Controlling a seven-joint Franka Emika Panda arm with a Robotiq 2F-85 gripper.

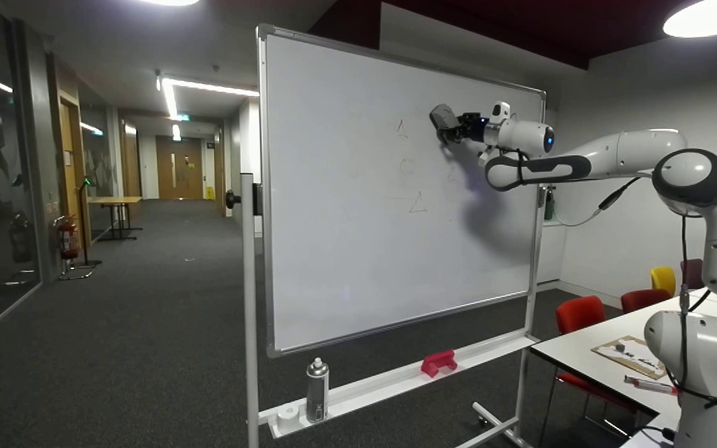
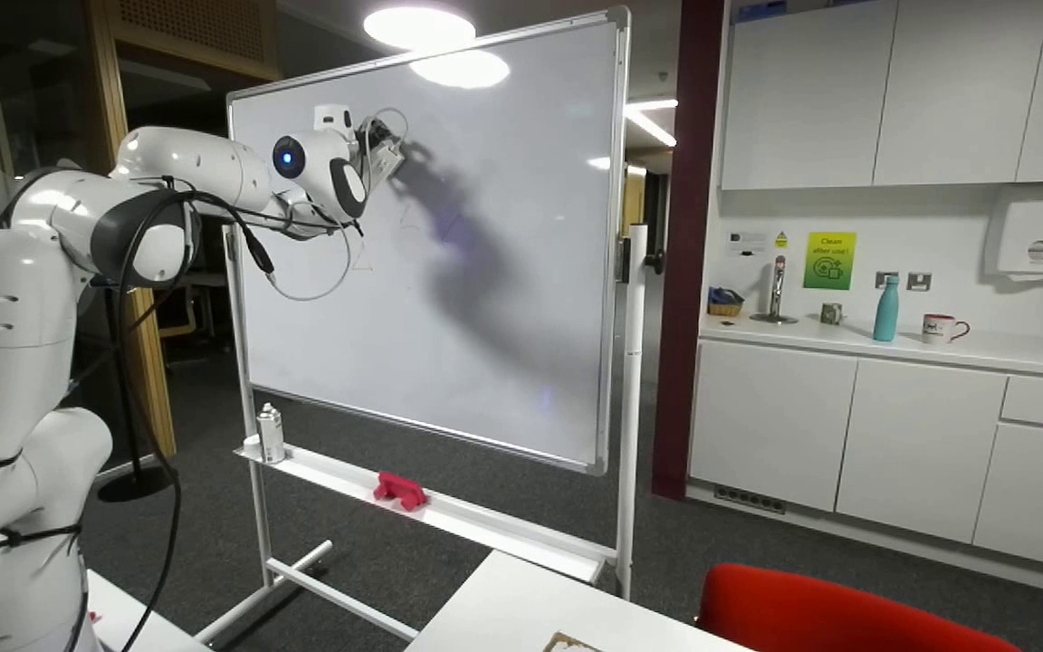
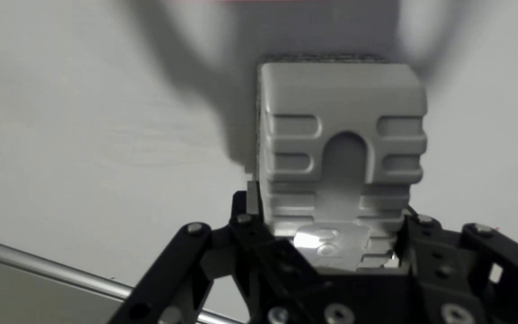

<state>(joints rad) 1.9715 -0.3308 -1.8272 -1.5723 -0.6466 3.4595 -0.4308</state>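
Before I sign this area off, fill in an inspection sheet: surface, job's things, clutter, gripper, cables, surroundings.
Surface: whiteboard upright on a stand; faint drawn marks, a triangle among them.
Job's things: grey eraser at the whiteboard; whether they touch, cannot tell.
Clutter: spray can upright and a red plastic piece on the tray below the whiteboard; what looks like a pen on the table.
Gripper: closed on the eraser's two sides.
Cables: black cable beside the arm, leading into a thin white cable that hangs in a loop.
Surroundings: red chair by the table; counter with a blue-green bottle and a mug.
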